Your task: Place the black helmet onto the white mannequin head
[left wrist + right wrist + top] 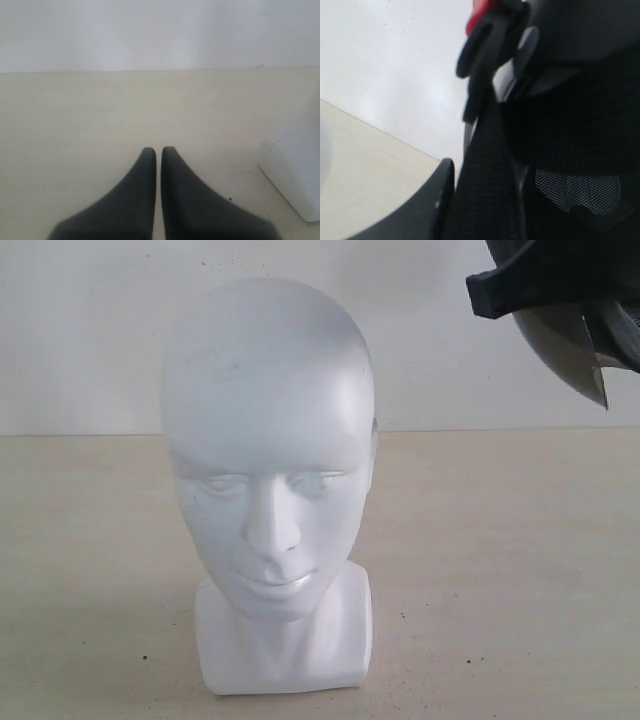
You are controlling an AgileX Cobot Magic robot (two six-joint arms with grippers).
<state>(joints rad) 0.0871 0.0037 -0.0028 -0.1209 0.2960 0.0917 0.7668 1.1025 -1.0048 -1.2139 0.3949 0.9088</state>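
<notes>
The black helmet (545, 285) hangs at two o'clock of the white mannequin head (268, 440), the right end effector (451, 196) clamped on its padded edge. Shell looks stiff and light, visor slick. Left end effector (158, 152): jaws together, empty

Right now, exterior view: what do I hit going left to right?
white mannequin head, standing left of centre → black helmet, up in the air at the top right corner and cut off by the frame edge
</notes>
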